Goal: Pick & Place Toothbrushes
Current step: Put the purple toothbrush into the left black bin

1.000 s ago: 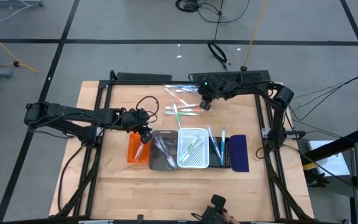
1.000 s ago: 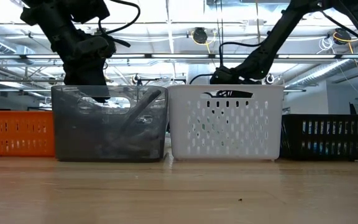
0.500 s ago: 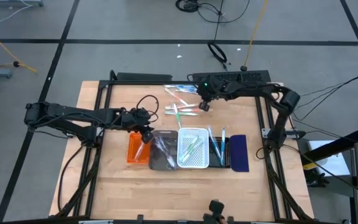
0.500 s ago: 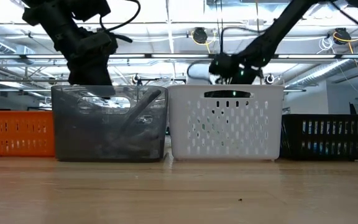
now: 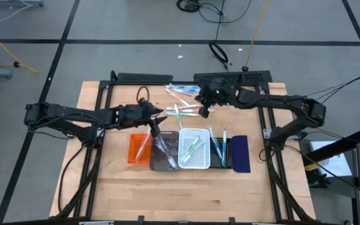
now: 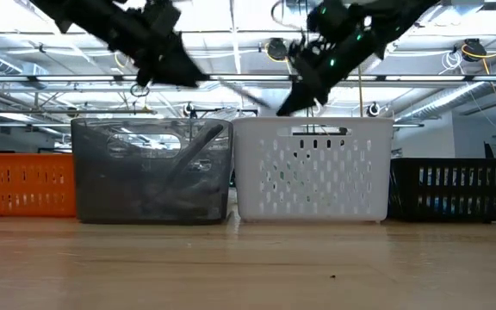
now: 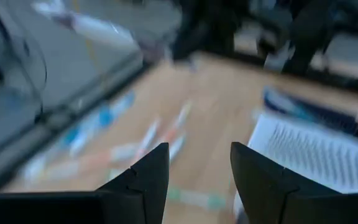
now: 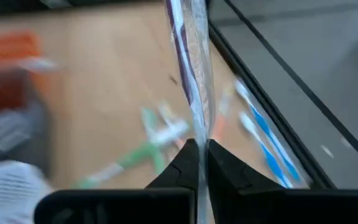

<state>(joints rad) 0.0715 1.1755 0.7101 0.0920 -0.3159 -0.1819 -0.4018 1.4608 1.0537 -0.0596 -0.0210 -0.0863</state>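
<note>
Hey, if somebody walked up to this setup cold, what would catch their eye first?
Probably the row of trays across the middle of the table, orange at one end and navy at the other. Next, the loose toothbrushes scattered behind them. Above that pile, the right gripper is shut on a clear toothbrush, while the left gripper hangs open near the grey tray.

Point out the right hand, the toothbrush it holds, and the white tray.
right hand (image 8: 197,149), right wrist view, where the fingertips meet.
clear toothbrush (image 8: 191,68), right wrist view, mid-handle above the fingers.
white tray (image 5: 194,164), high view, near rim.
</note>
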